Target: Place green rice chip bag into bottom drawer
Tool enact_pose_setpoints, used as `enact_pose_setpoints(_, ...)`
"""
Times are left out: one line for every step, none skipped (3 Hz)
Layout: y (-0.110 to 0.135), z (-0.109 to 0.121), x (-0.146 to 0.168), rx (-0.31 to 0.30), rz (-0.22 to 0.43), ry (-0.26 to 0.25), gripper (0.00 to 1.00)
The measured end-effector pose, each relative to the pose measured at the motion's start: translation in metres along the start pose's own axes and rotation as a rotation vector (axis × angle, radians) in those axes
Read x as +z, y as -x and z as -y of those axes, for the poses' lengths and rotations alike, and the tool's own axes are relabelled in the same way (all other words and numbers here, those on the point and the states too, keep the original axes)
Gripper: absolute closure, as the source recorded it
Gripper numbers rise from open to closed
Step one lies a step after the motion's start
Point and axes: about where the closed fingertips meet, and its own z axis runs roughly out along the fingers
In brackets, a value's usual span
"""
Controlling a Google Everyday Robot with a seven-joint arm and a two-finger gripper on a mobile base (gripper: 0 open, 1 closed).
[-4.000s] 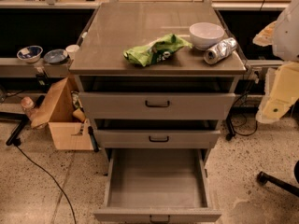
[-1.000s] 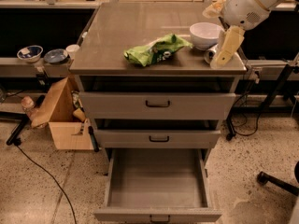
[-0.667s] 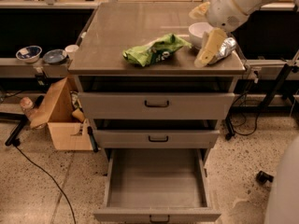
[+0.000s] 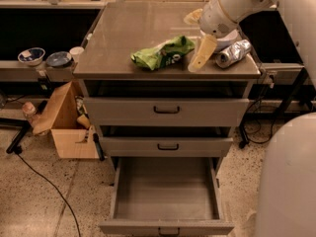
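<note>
The green rice chip bag (image 4: 160, 54) lies crumpled on the cabinet top (image 4: 128, 31), near the front middle. My gripper (image 4: 191, 43) hangs just right of the bag's right end, above the top. Its cream fingers (image 4: 201, 53) are spread apart and hold nothing. The bottom drawer (image 4: 165, 191) is pulled out fully below, and its flat grey inside is bare. The two upper drawers are shut or nearly shut.
A white bowl (image 4: 228, 38) sits behind my wrist, partly hidden, with a silver can right of it. A cardboard box (image 4: 64, 120) stands on the floor to the left. Two bowls (image 4: 30, 56) and a cup sit on a low shelf at left. My base (image 4: 286, 177) fills the lower right.
My arm has swung in from the right. The gripper has moved left and down past the bowl and can to the green bag's right end. The bag has not moved.
</note>
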Motion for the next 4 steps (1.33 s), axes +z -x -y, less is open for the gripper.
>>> enact_pose_setpoints(0.001, 0.007, 0.034, -0.004, 0.008, 0.023, 0.0)
enact_pose_setpoints(-0.001, 0.011, 0.072, -0.005, -0.012, 0.053, 0.0)
enact_pose_setpoints(-0.002, 0.012, 0.074, -0.005, -0.013, 0.055, 0.0)
enact_pose_setpoints(-0.002, 0.012, 0.074, -0.005, -0.013, 0.055, 0.18)
